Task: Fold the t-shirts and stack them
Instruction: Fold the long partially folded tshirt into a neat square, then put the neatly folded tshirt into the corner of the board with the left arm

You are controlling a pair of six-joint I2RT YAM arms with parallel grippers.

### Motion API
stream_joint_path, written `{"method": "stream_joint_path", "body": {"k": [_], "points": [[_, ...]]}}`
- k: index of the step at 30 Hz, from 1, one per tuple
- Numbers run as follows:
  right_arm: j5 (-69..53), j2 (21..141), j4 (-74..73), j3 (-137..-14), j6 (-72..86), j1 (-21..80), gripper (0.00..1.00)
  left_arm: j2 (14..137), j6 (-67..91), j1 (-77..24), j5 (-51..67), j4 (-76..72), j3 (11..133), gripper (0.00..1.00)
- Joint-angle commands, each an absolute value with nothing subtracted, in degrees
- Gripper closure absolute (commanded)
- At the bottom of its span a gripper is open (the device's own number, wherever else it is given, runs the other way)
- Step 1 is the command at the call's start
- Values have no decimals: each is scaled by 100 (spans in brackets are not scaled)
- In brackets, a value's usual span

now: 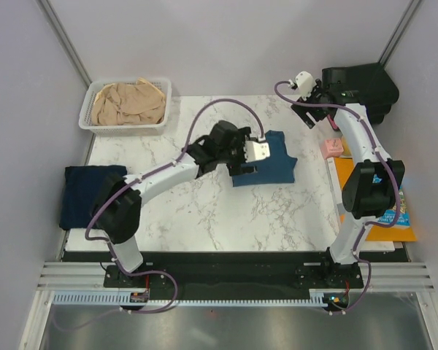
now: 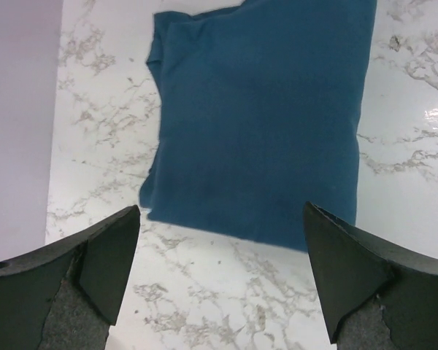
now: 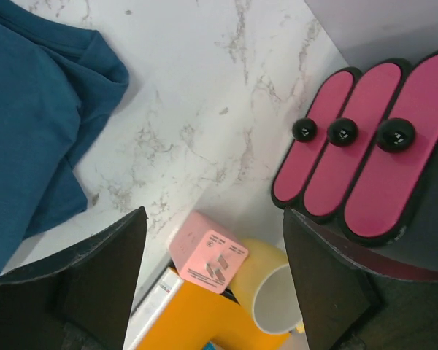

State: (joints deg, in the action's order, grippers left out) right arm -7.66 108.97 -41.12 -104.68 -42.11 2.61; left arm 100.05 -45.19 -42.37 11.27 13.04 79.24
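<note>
Nearest, from above, both arm bases; the folded teal t-shirt lies mid-tabletop, probably to be stacked on the dark one at the left. Left wrist view: left fingers wide, empty, hovering just short of it. Right wrist view: right fingers wide, empty, off its edge.

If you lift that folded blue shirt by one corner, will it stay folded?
Probably not: the blue shirt is soft fabric with rumpled edges, so its folds would likely drop open. Pushed across the marble table, it would likely bunch rather than slide whole.
</note>
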Motion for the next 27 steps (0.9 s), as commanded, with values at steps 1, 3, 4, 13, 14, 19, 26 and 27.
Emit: {"method": "stream_joint_path", "body": {"k": [1, 3, 4, 13, 14, 19, 26, 27], "points": [[-238, 10626, -4192, -10581, -4412, 176, 17, 10607, -4649, -4675, -217, -539, 7164, 0], [-211, 10530, -4201, -10661, -4499, 132, 16, 10880, -4711, -4930, -737, -939, 7006, 0], [-228, 10460, -4201, -10731, -4517, 71, 15, 10994, -4667, -5009, -886, -1071, 7040, 0], [-501, 10257, -4227, -10881, -4711, -176, 13, 11522, -4280, -5818, -1810, -721, 7550, 0], [-527, 10248, -4219, -10881, -4694, -184, 13, 11514, -4254, -5905, -1871, -695, 7559, 0], [-755, 10204, -4210, -10837, -4535, -193, 13, 11400, -3842, -6091, -1995, -44, 7787, 0], [-888, 10213, -4192, -10776, -4395, -193, 13, 11532, -3990, -5986, -2495, -623, 7620, 1], [-896, 10187, -4184, -10749, -4395, -193, 13, 11479, -4077, -5933, -2557, -728, 7638, 1]]}}
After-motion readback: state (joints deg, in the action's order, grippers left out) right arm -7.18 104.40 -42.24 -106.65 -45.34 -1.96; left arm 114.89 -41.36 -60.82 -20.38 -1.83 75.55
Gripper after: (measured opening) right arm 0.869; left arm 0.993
